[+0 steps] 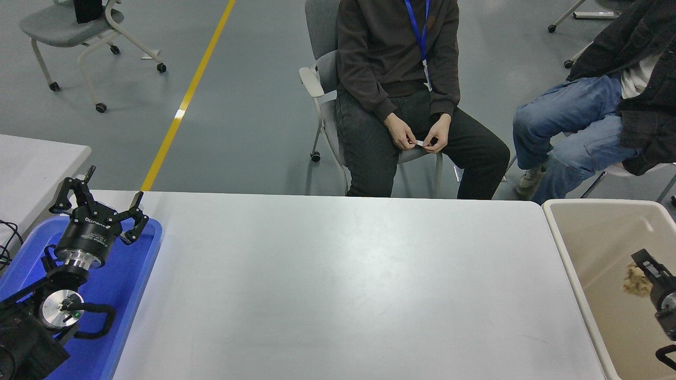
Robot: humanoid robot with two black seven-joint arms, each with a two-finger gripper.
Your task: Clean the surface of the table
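The view holds two tabletops: the table surface [338, 285] and a smaller one showing only as a corner [37, 163] beyond its left edge. There is one blue tray [132, 274] at the left edge and one beige bin [581, 274] at the right edge. Two grippers show, the left gripper [100, 203] and the right gripper [647, 266]. Two people [396, 68] sit past the far edge.

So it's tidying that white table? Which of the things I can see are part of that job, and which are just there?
Part of the job:
the table surface;
the right gripper over the beige bin;
the tan crumpled scrap beside it, inside the bin.

Just there:
the left gripper, parked over the blue tray;
two seated people;
the chair;
the yellow floor line.
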